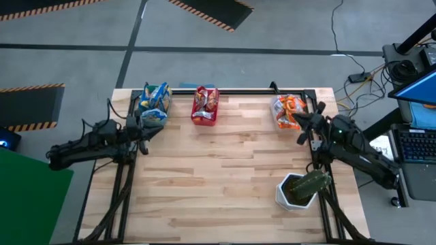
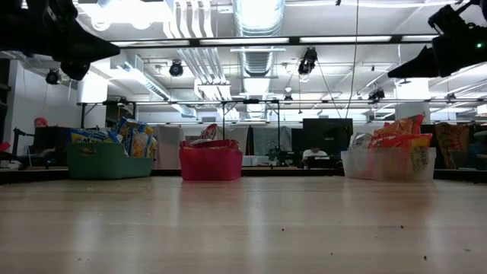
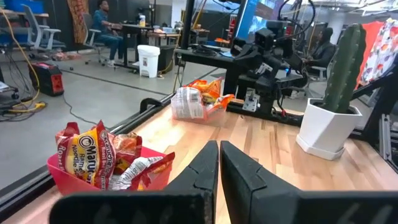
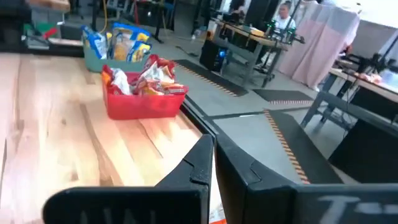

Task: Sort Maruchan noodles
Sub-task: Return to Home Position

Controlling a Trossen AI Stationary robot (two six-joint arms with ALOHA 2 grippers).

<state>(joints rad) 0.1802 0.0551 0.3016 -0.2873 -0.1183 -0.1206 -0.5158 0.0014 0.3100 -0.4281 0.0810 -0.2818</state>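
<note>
**Left gripper** (image 3: 217,146): the jaws are clenched, with the two dark fingers pressed together along their length and gripping no packet. The gripper hangs over the left edge of the table (image 1: 225,184).
- Just beside the jaws, toward the table's back edge, stands the teal bin (image 1: 151,112) with the blue-and-yellow packets (image 1: 157,95). This bin falls outside the left wrist view.
- Ahead of the jaws, off to the back-edge side, stands the red bin (image 3: 65,177). It holds the red packets (image 3: 93,155), which are crumpled and overlapping. Part of the brand lettering reads on one packet, and the count cannot be told.
- Farther ahead stands the clear bin (image 3: 186,106) with the orange packets (image 3: 208,90), which are too bunched to separate.
- Beyond it, across the table, are the right arm and a white pot (image 3: 326,127) holding a cactus (image 3: 345,65).

**Right gripper** (image 4: 210,143): the jaws are also clenched, with the fingers closed tip to tip. The gripper hangs over the right edge of the table.
- In the high view the clear bin sits just beside the jaws. In the right wrist view only an orange sliver shows under the fingers.
- Ahead of the jaws stands the red bin, and beyond it the teal bin.

**Low view**: both arms are cut off at the upper corners, but their fingertips are in frame. The three bins stand in a row at the far edge.

**Room**: a seated person (image 3: 107,31) is at a desk well beyond the table.
</note>
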